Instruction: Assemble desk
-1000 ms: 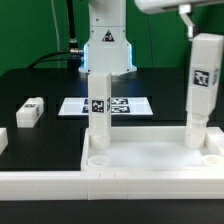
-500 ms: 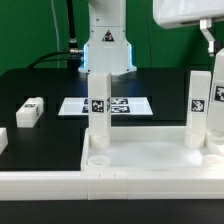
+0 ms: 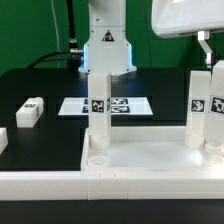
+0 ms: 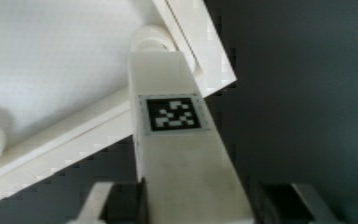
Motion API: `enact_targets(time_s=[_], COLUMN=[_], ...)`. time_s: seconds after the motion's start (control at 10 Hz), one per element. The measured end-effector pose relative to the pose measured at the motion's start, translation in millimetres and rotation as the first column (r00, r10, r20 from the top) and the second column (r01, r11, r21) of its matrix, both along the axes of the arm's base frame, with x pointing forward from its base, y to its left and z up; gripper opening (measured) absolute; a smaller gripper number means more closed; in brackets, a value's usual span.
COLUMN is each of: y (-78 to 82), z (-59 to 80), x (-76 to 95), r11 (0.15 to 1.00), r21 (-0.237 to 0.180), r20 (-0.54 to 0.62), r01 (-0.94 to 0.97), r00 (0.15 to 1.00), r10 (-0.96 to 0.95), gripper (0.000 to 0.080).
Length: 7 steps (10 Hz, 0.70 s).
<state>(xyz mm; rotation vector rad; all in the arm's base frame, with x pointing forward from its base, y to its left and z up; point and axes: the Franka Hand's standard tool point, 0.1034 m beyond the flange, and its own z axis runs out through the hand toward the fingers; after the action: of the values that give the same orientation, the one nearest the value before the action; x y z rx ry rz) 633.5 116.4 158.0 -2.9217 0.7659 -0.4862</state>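
Observation:
The white tabletop (image 3: 150, 160) lies at the front with its sockets up. One tagged leg (image 3: 98, 108) stands in its far-left socket and another (image 3: 200, 108) in the far-right one. My gripper (image 3: 210, 50) comes down at the exterior view's top right, shut on a third tagged white leg (image 3: 217, 100), which is upright at the frame's right edge, just beside the standing right leg. In the wrist view my gripper (image 4: 202, 205) holds this leg (image 4: 179, 150) between its dark fingers. The leg's far end is over a round corner socket (image 4: 149, 40) of the tabletop (image 4: 51, 70).
A loose tagged leg (image 3: 30, 112) lies on the black table at the exterior view's left, and another white piece (image 3: 3, 140) is at the left edge. The marker board (image 3: 125, 104) lies behind the tabletop. The robot base (image 3: 105, 45) stands at the back. A long white rail (image 3: 40, 183) runs along the front.
My gripper has moved to the exterior view's right and down with the leg. This uncovered the standing right leg behind it.

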Motion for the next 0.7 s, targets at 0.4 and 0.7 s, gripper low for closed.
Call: enact_targets(time_s=[0.4,0.7], y=[0.8,1.0], z=[-7.7,-8.6], x=[5.3,7.1], r11=[1.000,1.000], r21=[-0.007,-0.007], r20=[0.000,0.008], r01=[-0.002,-0.003], r00=[1.000,1.000], r10=[0.002,0.003], gripper=[0.0291,0.0291])
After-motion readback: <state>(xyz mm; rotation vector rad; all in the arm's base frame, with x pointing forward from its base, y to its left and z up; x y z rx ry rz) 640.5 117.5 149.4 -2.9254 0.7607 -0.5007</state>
